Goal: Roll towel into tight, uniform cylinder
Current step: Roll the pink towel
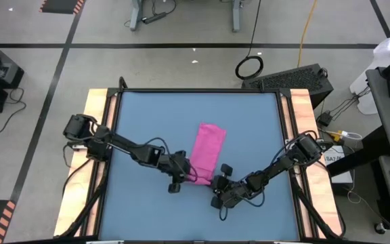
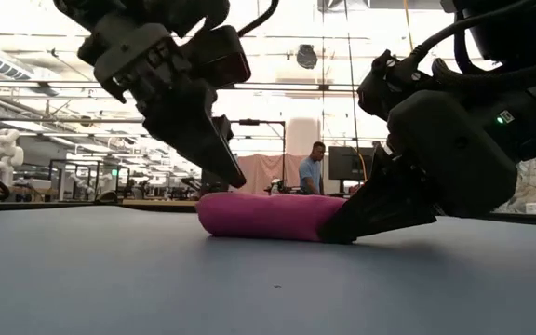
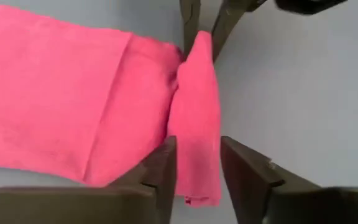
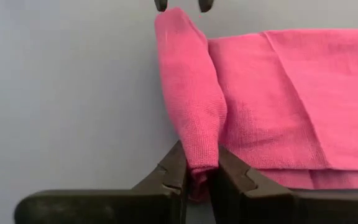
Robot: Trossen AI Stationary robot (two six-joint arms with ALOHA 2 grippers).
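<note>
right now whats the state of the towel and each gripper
towel: folded into a narrow strip, flat on the table, with a small roll started at its near end
left gripper: fingers either side of one end of the roll, part open
right gripper: shut on the other end of the roll

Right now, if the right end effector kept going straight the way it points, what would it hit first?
The right end effector already pinches one end of the towel's rolled edge. Going straight on, it would run into the table top first; depth is unclear.
</note>
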